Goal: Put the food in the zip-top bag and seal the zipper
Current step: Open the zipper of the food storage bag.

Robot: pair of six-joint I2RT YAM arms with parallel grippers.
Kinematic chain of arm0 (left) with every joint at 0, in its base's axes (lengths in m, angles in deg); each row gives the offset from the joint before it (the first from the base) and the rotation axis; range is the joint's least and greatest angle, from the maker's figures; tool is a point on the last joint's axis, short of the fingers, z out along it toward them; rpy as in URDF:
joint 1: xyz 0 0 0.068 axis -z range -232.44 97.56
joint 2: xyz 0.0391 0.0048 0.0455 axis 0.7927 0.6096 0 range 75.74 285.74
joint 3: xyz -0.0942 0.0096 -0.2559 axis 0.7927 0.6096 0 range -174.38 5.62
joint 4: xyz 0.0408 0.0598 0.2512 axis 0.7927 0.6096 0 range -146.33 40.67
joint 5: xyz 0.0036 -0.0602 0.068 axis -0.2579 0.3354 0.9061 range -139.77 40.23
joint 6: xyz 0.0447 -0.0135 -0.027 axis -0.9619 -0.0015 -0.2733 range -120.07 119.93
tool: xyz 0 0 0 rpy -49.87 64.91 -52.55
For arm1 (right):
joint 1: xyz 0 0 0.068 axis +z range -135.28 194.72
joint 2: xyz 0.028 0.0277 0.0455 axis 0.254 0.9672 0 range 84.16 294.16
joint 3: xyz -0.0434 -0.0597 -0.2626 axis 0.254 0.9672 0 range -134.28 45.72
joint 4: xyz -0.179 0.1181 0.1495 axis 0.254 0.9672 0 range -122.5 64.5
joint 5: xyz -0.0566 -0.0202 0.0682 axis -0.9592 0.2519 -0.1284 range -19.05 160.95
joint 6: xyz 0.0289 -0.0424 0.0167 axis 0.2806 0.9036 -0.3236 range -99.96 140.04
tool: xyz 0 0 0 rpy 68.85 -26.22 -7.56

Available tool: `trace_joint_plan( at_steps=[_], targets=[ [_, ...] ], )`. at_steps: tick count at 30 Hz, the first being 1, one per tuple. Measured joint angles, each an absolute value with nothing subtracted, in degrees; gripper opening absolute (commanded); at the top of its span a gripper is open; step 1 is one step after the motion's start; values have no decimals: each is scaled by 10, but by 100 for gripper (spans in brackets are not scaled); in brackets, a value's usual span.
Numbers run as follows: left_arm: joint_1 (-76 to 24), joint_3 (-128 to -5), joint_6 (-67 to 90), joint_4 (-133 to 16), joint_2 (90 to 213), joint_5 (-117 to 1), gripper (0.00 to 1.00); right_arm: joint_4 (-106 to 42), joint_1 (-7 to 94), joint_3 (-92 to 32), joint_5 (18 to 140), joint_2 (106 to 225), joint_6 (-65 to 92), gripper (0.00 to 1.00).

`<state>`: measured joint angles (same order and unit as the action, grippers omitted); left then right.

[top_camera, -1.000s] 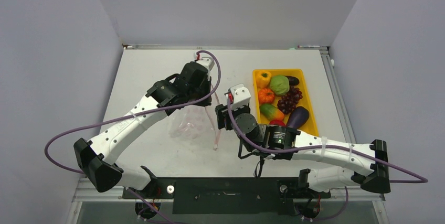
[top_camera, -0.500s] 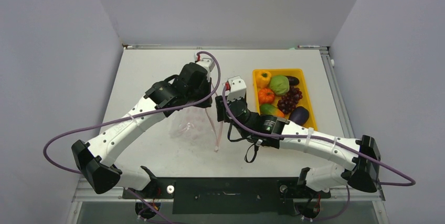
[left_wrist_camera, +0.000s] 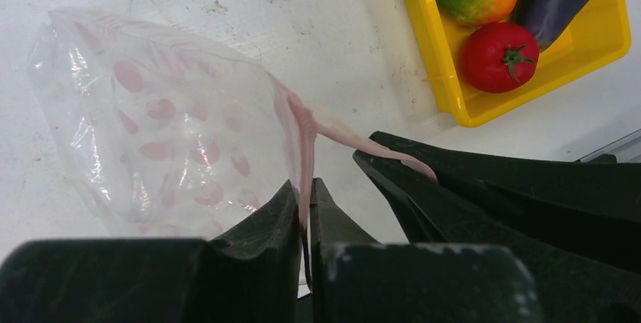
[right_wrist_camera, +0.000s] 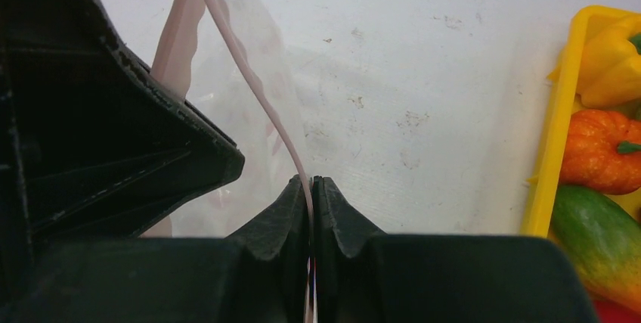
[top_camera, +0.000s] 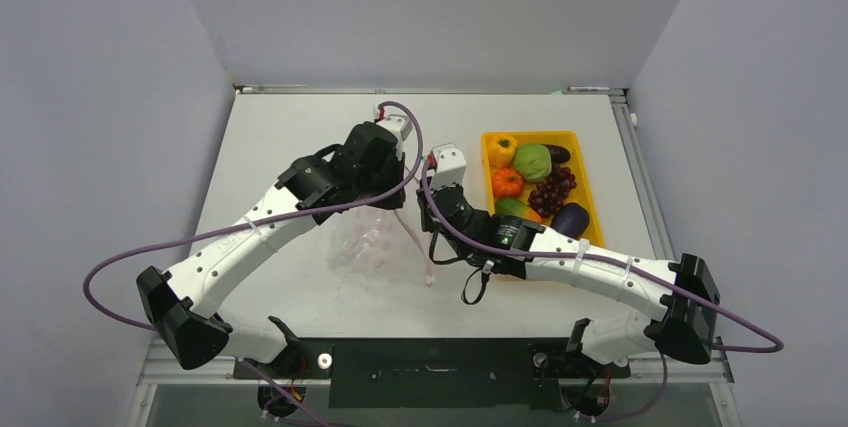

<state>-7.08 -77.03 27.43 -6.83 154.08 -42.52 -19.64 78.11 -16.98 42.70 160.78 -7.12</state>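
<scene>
Notes left gripper [left_wrist_camera: 304, 194] pinching one lip of the zipper [left_wrist_camera: 302, 130] and right gripper [right_wrist_camera: 311, 187] pinching the other. Locates zip-top bag [left_wrist_camera: 159, 126] between the arms, apparently unfilled, with food [top_camera: 535, 187] in yellow tray [top_camera: 598, 232]. Judges mouth-opening in hand; expects next move to need lips drawn gently apart.

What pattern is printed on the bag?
The bag is clear plastic with pink dots, seen best in the left wrist view.

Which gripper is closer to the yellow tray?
Right. The right gripper pinches the zipper beside the tray; the left gripper pinches it farther off, on the bag side.
</scene>
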Motion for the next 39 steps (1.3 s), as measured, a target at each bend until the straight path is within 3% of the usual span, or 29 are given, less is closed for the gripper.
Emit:
trace_joint_plan(
  at_steps=[7,21,32,39],
  targets=[
    [-59,-770,273,-60,1540,-421,32,-200,777,-170,413,1608,-81,5],
    [-14,-770,290,-46,1531,-365,42,-201,774,-191,375,1609,-122,5],
    [20,-770,311,-46,1531,-308,11,-201,773,-191,362,1609,-140,5],
    [27,-776,312,-38,1531,-265,0,-201,773,-190,362,1609,-144,5]
  ],
)
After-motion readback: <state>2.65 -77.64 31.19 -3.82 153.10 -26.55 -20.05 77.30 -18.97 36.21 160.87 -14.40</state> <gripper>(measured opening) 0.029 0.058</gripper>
